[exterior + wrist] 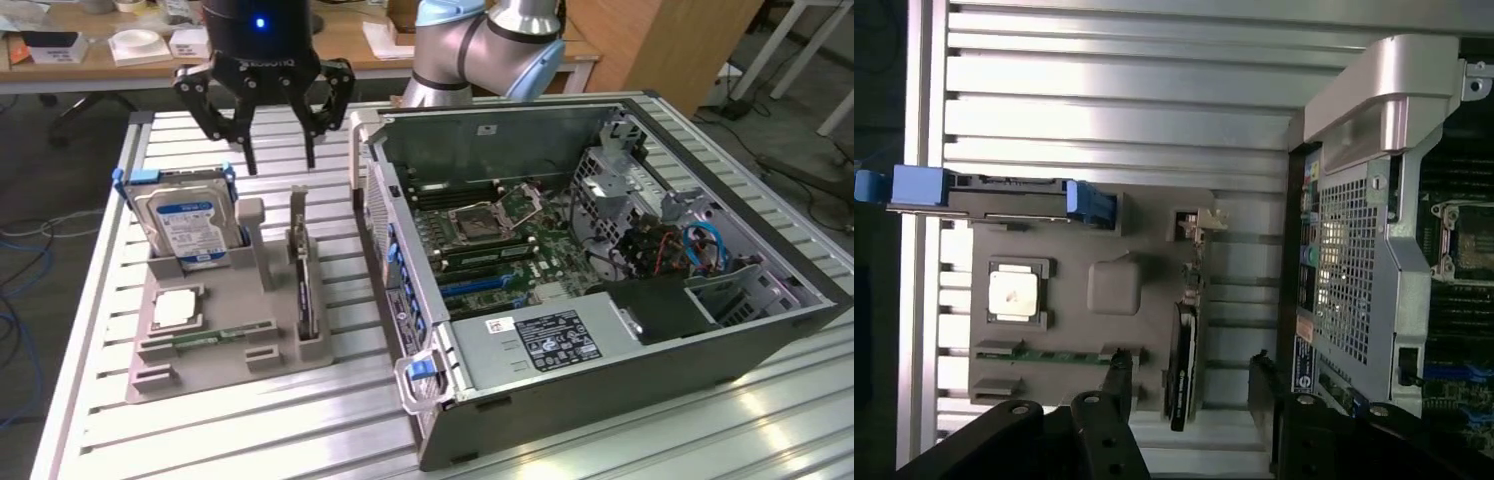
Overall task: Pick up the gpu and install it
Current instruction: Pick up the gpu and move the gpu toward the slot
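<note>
**Q:** While the arm hangs over the table, where's the gpu at?

**A:** It's standing on edge in its slot on the grey parts tray, between the hard drive and the open PC case. I'd guess that's so its top edge is easy to pinch. The jaws are spread wide with nothing in them, up above the tray, one finger lined up either side of the card.
</note>
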